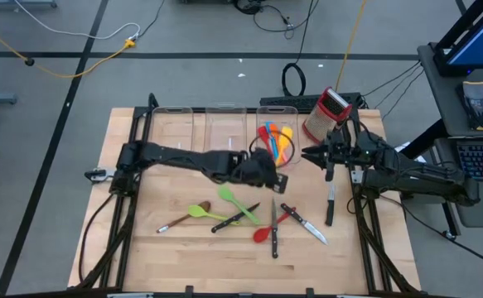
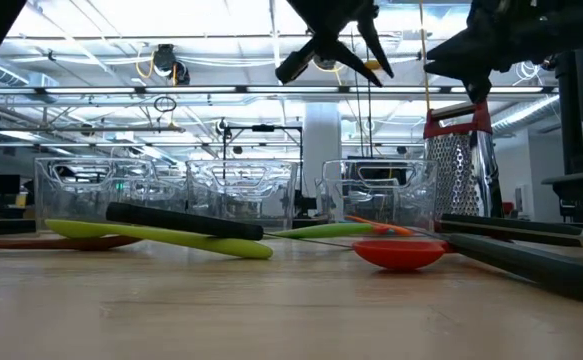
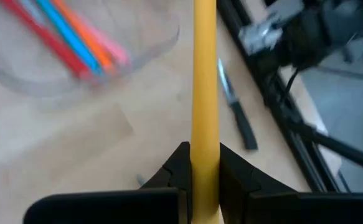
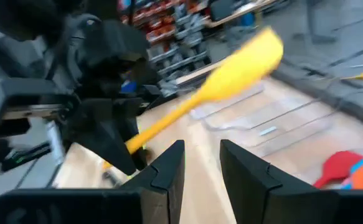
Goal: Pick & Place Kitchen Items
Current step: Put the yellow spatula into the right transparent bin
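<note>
My left gripper (image 1: pixel 272 172) hangs over the middle of the table, just near of the right-hand clear bin (image 1: pixel 268 112), and is shut on a yellow spatula (image 4: pixel 249 59). Red, blue and orange utensils (image 1: pixel 276 139) lie in that bin. My right gripper (image 1: pixel 309 155) is held level at the right, pointing at the left one, open with nothing between its fingers (image 4: pixel 169 168). On the table lie a green spatula (image 1: pixel 229 199), a green spoon (image 1: pixel 198 211), a red spoon (image 1: pixel 263 234) and several black-handled knives (image 1: pixel 330 204). My left gripper pinches the yellow spatula's handle (image 3: pixel 205 134) between its two fingers. The handle runs straight out ahead along the fingers. In the right wrist view the spatula slants upward from the gripper with its blade (image 4: pixel 259 50) at the free end. It is clear of the table.
A red-and-steel box grater (image 1: pixel 328 112) stands at the far right, close behind my right gripper. Two more clear bins (image 1: pixel 171 124) (image 1: pixel 224 124) stand along the far edge. Black frame rails (image 1: pixel 364 223) run down the table's sides. Bare wood lies at the near left.
</note>
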Available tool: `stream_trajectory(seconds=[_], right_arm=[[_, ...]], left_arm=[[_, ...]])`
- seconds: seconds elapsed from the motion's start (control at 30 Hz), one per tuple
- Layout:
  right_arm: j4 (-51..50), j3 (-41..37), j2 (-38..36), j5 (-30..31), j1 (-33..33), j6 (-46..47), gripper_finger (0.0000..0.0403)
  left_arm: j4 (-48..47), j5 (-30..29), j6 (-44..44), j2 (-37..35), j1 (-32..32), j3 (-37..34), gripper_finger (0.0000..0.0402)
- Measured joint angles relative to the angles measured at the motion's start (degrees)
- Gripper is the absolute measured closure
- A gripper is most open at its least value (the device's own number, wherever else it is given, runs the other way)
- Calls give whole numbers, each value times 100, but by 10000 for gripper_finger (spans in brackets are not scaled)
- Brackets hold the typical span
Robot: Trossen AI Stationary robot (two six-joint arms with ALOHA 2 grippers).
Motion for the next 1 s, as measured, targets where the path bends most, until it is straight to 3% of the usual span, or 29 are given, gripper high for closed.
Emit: stream_trajectory(seconds=[0.4, 0.77, 1.0], right_arm=[[1825, 0, 840, 176, 1, 46, 251], [2441, 0, 1444, 330, -244, 88, 164], [2600, 0, 1616, 280, -509, 554, 128]], left_arm=[[1024, 97, 1719, -65, 567, 2, 367], [1076, 215, 2116, -65, 750, 0, 368], [1378, 269, 2313, -65, 756, 0, 384]])
